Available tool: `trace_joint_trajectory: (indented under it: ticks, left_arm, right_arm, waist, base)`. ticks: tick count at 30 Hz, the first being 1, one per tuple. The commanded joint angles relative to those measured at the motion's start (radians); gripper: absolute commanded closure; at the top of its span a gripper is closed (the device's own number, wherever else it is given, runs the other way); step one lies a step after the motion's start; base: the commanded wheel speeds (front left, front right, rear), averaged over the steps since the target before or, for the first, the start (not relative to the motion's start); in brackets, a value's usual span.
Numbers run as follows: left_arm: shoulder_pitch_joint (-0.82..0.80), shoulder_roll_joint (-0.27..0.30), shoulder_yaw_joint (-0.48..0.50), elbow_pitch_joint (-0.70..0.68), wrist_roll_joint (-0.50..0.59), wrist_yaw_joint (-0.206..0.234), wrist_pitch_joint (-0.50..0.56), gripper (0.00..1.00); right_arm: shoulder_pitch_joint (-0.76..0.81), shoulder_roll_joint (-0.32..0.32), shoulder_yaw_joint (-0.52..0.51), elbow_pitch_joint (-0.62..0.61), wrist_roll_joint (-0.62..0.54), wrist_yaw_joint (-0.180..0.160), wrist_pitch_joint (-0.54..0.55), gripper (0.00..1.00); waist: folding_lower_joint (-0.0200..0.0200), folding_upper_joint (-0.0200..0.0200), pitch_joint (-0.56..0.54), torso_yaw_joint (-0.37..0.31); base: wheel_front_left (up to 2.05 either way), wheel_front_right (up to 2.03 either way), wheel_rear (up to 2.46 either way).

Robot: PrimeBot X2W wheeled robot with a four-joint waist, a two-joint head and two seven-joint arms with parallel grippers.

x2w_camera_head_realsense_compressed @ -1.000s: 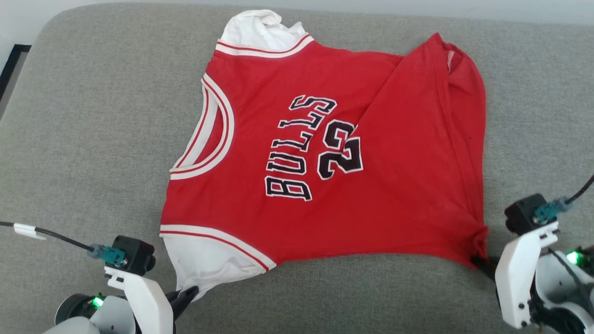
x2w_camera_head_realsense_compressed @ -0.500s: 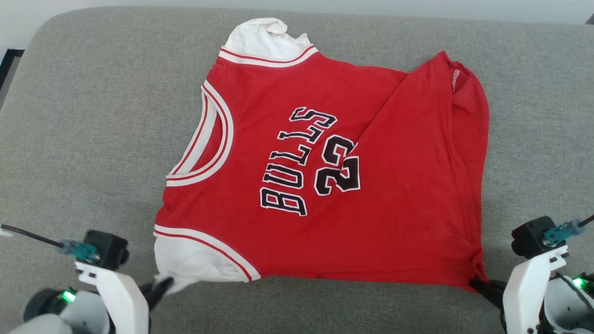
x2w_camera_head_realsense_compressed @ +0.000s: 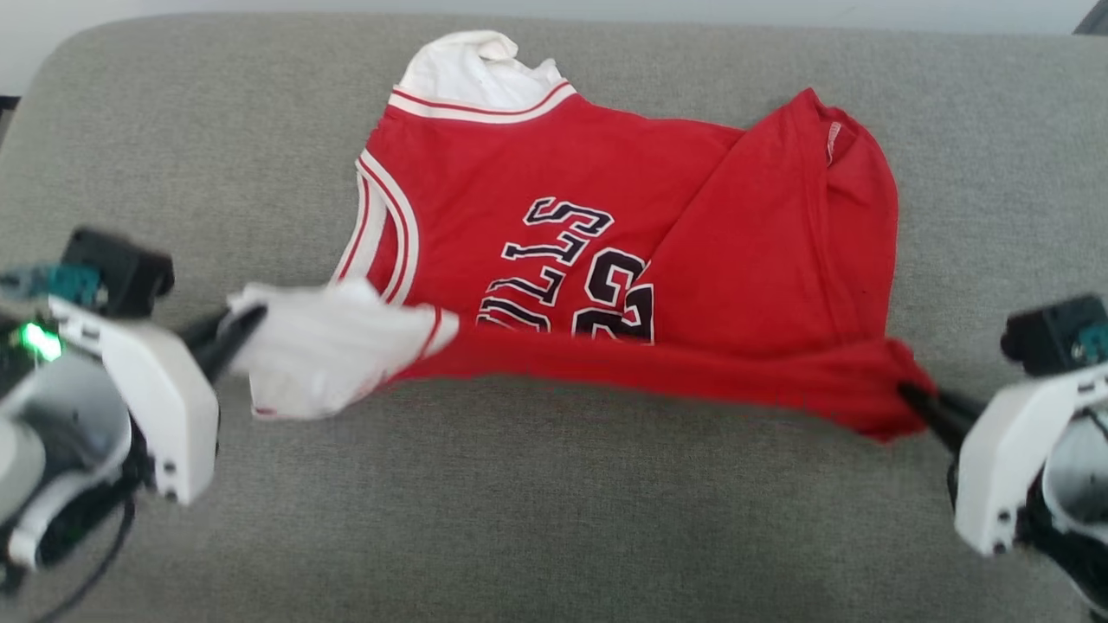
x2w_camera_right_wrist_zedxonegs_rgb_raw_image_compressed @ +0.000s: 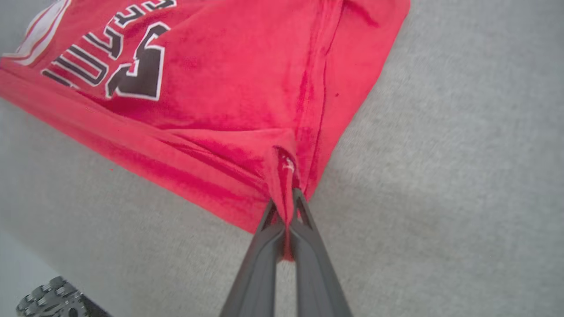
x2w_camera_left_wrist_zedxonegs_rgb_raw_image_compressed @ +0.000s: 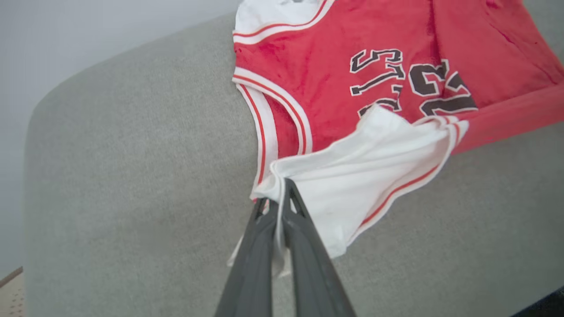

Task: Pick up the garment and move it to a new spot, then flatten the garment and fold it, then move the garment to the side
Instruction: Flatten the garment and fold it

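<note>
Your left pincer (x2w_camera_head_realsense_compressed: 245,326) is clamped on the white sleeve (x2w_camera_head_realsense_compressed: 320,359) of the red Bulls jersey (x2w_camera_head_realsense_compressed: 744,251), and your right pincer (x2w_camera_head_realsense_compressed: 909,396) grips its red corner. Between them the edge stretches taut.

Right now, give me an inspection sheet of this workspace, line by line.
Surface: grey fabric cushion, rounded far corners.
Job's things: garment, red, printed side up. Its near edge is lifted and stretched between the two grippers, the far part lies on the cushion, and the far right side is folded over.
Clutter: nothing seen.
Grippers: left gripper shut on the white sleeve; right gripper shut on a red corner of the garment.
Cables: thin dark cable hanging below the left wrist.
Surroundings: pale wall behind the cushion; dark ridged part low in the right wrist view, too little of it to identify.
</note>
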Motion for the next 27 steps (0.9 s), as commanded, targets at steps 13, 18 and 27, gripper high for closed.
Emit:
trace_joint_trajectory:
  ticks: [13,18,27]
  left_arm:
    - [-0.365,-0.257,-0.044,0.522,0.157,-0.277,0.007,1.00]
    - [-0.423,-0.340,-0.076,0.704,0.153,-0.316,-0.009,1.00]
    - [-0.471,-0.445,-0.143,0.918,0.057,-0.330,0.035,0.59]
  right_arm:
    - [-0.388,0.067,0.085,0.312,-0.153,-0.001,-0.161,1.00]
    - [-0.476,0.081,0.124,0.446,-0.166,0.000,-0.204,1.00]
    - [-0.559,0.097,0.189,0.636,-0.176,-0.001,-0.205,0.15]
  waist:
    - [0.0000,-0.0001,0.111,-0.040]
    - [0.0000,-0.0001,0.145,-0.048]
    - [0.0000,-0.0001,0.172,-0.055]
  base:
    - [0.00,0.00,0.00]
    - [0.00,0.00,0.00]
    - [0.00,0.00,0.00]
